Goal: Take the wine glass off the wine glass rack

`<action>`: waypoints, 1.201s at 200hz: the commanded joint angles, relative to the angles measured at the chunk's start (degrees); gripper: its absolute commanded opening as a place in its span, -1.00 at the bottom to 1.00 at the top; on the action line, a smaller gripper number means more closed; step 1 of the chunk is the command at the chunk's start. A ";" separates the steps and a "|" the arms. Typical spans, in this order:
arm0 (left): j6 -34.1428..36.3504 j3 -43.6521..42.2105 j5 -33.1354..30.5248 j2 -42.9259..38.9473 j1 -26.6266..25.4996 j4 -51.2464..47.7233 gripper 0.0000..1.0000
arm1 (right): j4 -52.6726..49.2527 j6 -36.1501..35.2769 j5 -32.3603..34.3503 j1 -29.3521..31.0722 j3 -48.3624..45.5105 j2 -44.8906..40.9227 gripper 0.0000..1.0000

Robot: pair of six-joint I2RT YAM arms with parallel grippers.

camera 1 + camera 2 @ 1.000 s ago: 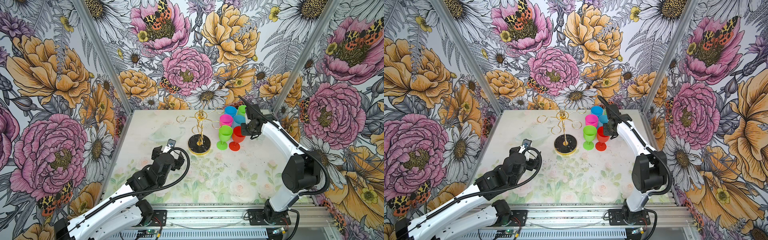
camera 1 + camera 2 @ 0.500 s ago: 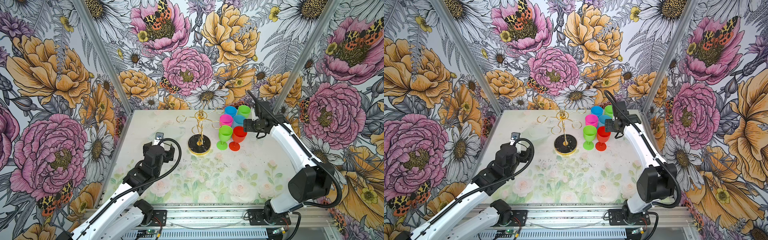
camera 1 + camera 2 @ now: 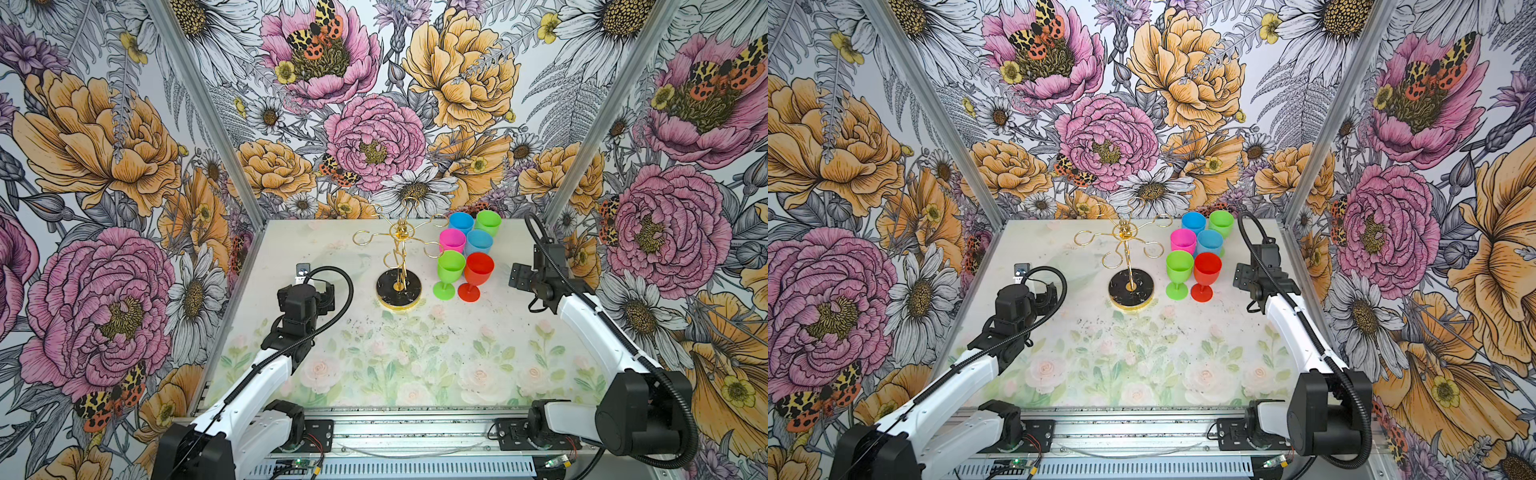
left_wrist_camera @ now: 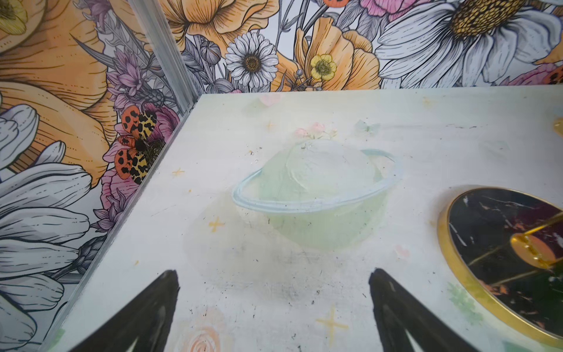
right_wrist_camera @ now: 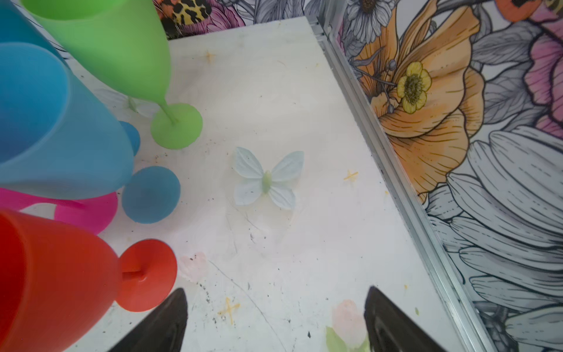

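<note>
The wine glass rack (image 3: 399, 286) stands mid-table in both top views, its gold hook arms bare and its black round base (image 3: 1131, 291) on the table; part of that base (image 4: 502, 243) shows in the left wrist view. Several coloured wine glasses stand upright just right of it, among them a red one (image 3: 478, 270), a green one (image 3: 450, 266) and a green one at the back (image 3: 488, 222). My right gripper (image 5: 275, 289) hovers open and empty right of the red glass (image 5: 61, 274). My left gripper (image 4: 274, 271) is open and empty, left of the rack.
Floral walls close in the table on three sides, with metal corner posts (image 3: 557, 208) near the glasses. The right arm (image 3: 590, 328) reaches along the right wall. The left arm (image 3: 291, 332) rises from the front left. A rail (image 3: 399, 432) runs along the front edge.
My right gripper has opened, let go of the red glass and drawn away to the right and front. My left arm has pulled back left from the rack.
</note>
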 commanded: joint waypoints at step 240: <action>0.48 -5.68 15.17 30.88 13.96 51.18 0.98 | 80.73 -8.74 -2.94 0.04 -33.05 14.05 0.99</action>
